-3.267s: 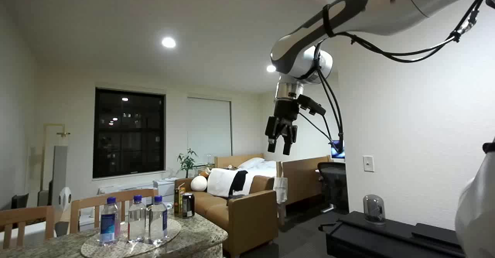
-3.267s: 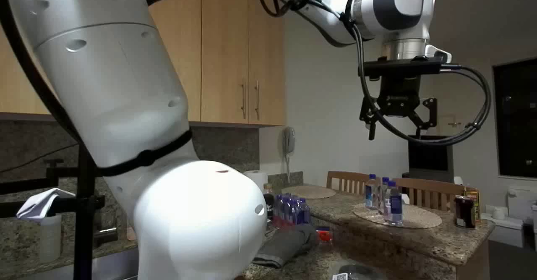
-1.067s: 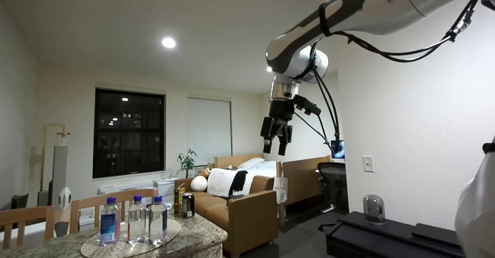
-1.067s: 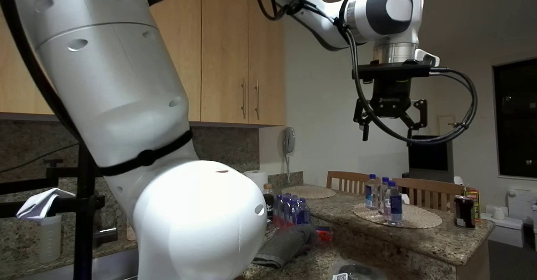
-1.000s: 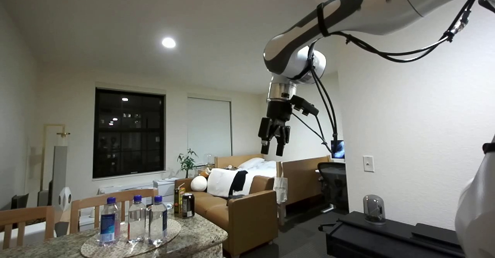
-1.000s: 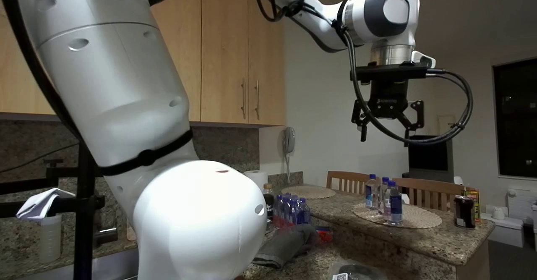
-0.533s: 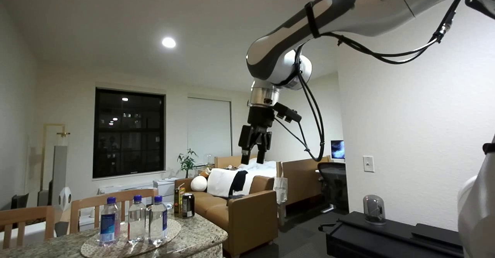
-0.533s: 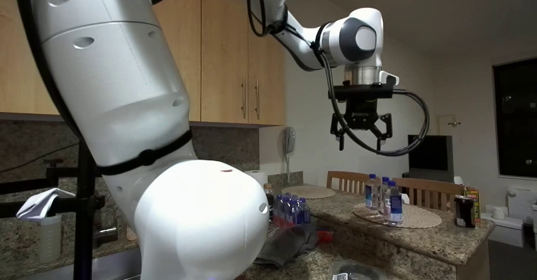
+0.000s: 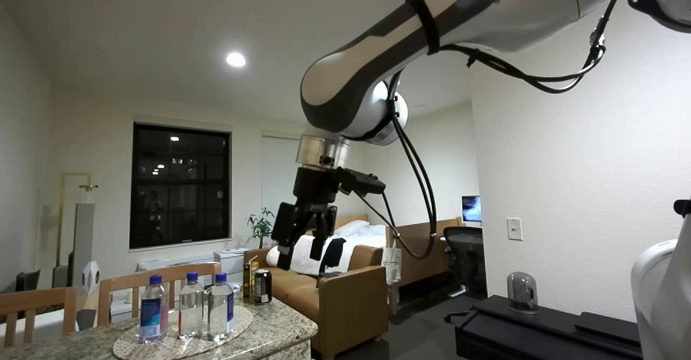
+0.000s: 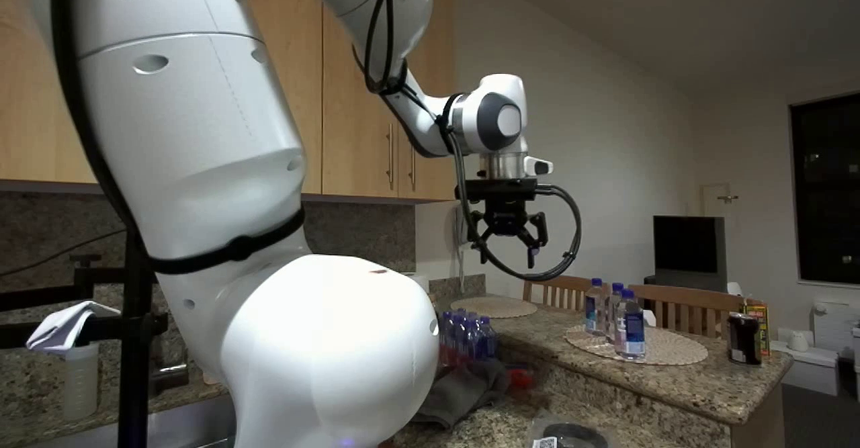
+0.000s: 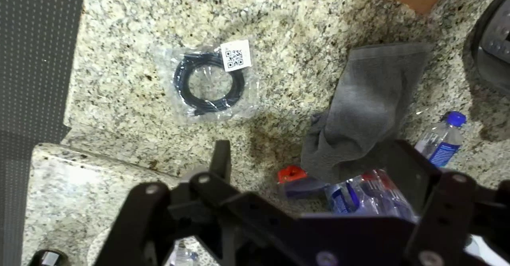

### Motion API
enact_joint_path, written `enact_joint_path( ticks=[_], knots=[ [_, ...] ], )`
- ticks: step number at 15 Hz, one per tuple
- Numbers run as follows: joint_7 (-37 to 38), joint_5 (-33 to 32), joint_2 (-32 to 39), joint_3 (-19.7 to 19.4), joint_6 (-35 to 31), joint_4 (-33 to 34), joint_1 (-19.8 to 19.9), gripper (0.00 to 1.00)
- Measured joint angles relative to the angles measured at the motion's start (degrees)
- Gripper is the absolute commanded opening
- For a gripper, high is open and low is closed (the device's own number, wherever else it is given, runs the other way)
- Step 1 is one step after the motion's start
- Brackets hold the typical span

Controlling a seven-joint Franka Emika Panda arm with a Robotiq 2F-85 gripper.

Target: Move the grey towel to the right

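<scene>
Dark grey flooring [image 11: 36, 58]: left edge of the wrist view, bordering a speckled granite counter [image 11: 291, 86].
Black cable coil [image 11: 238, 86]: left of centre, upper half; flat in a clear bag [image 11: 252, 98] with a white printed label [image 11: 236, 55].
Gripper [image 10: 507, 260]: black, poised above the counter; fingers spread wide in both exterior views, nothing held between them. It spans the lower half of the wrist view.
Red item [image 11: 292, 174]: just right of centre, lower half; kind unclear.
Grey towel [image 11: 366, 94]: right half of the wrist view, on the granite; hemmed end flat at the upper right, other end bunched lower down, close to the red item. In an exterior view the towel [image 10: 463, 393] shows at lower centre, partly behind the robot's white arm [image 10: 322, 354].
Towel handling: judged light, soft and limp, not fragile; the matte nap should not slip, though loose ends will likely trail.
Towel hold: the raised folds toward its lower left look the best purchase; the flat hem offers little to pinch.
Bottle cluster [image 11: 374, 196]: lower right, half hidden by the gripper; contact with the towel cannot be told, a likely snag on descent.
Loose bottle [image 11: 442, 140]: far right, blue cap, just beside the towel.
Dark appliance [image 11: 494, 50]: cut by the right edge.
</scene>
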State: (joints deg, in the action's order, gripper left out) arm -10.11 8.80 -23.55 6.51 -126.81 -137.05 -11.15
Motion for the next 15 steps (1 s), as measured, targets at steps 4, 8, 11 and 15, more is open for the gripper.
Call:
enact_joint_path(
  ticks=[4,8,11,15],
  knots=[
    [6.6,-0.1,2.5,5.7,-6.7,-1.4,-2.8,1.0],
    [11.1,-0.3,6.3,9.5,-10.3,-1.1,-4.3,1.0],
    [11.1,-0.3,6.2,9.0,-10.3,-1.1,-4.4,1.0],
    [11.1,-0.3,6.2,8.8,-10.3,-1.0,-4.4,1.0]
  ],
)
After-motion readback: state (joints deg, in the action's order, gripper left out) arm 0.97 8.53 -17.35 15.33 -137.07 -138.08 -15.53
